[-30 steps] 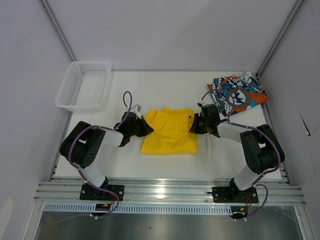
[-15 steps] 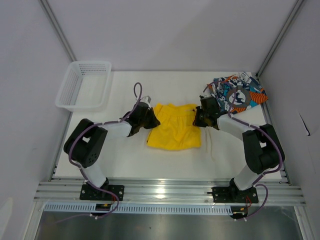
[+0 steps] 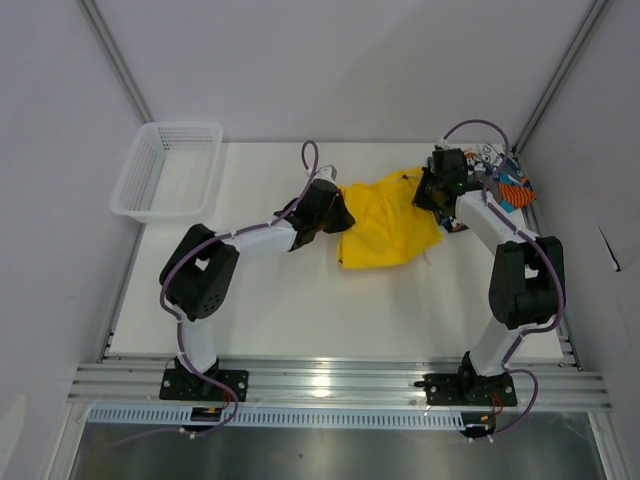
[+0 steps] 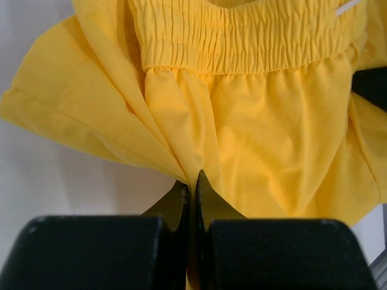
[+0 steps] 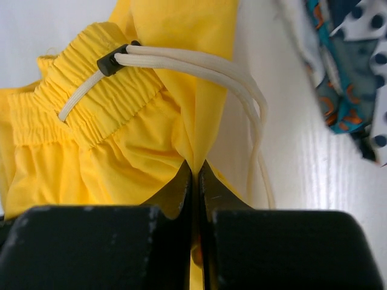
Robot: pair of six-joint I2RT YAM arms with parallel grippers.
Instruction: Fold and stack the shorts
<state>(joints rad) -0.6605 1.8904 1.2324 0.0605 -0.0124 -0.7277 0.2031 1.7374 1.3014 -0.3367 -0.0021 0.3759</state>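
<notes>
Pinching a fold of the yellow shorts [image 4: 260,133], the left gripper [image 4: 192,178] has its jaws clamped tight on the cloth, with the elastic waistband just beyond the tips. The right gripper [image 5: 195,166] has its jaws closed on another yellow fold, and the white drawstring [image 5: 199,66] loops just past them. The shorts stretch between the two grippers over the worktop [image 3: 300,290]. The printed shorts [image 3: 512,188] lie just beside the right jaws, on their outer side.

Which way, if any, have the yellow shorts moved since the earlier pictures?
Yes. The yellow shorts have shifted rightward and farther back, away from the white basket.
</notes>
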